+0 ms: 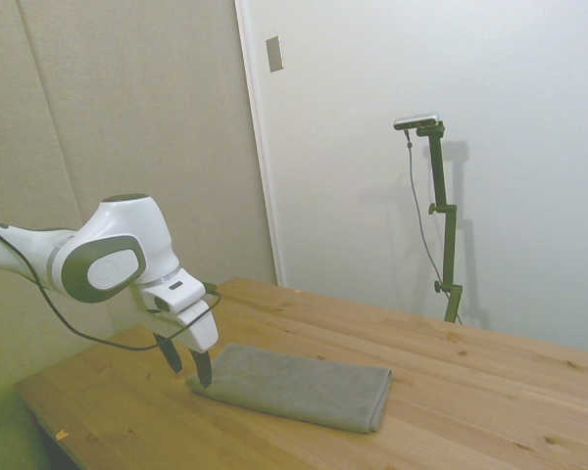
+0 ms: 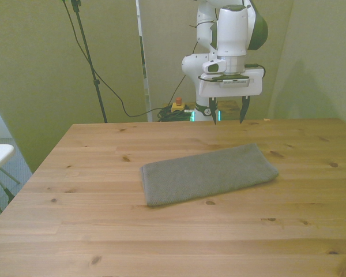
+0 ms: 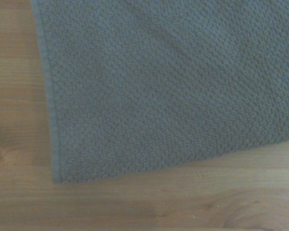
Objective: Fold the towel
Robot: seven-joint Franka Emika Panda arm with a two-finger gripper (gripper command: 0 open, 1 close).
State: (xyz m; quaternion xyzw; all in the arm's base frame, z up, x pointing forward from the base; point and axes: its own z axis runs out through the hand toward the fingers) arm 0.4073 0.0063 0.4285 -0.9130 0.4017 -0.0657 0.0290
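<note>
Wooden table; beige walls; white door.

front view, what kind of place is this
Probably a robot lab or test room, not a home: a white arm's gripper over a bare wooden table holding only a towel, with cables trailing behind.

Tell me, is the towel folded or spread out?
Folded. The towel lies flat on the table as a thick strip, with stacked layers showing at its end.

The towel is thick, matt terry cloth with a nubby looped pile and a flat stitched hem. The table is smooth wood, knotted and lightly sheened. The arm wears glossy white plastic shells with grey matt insets.
</note>
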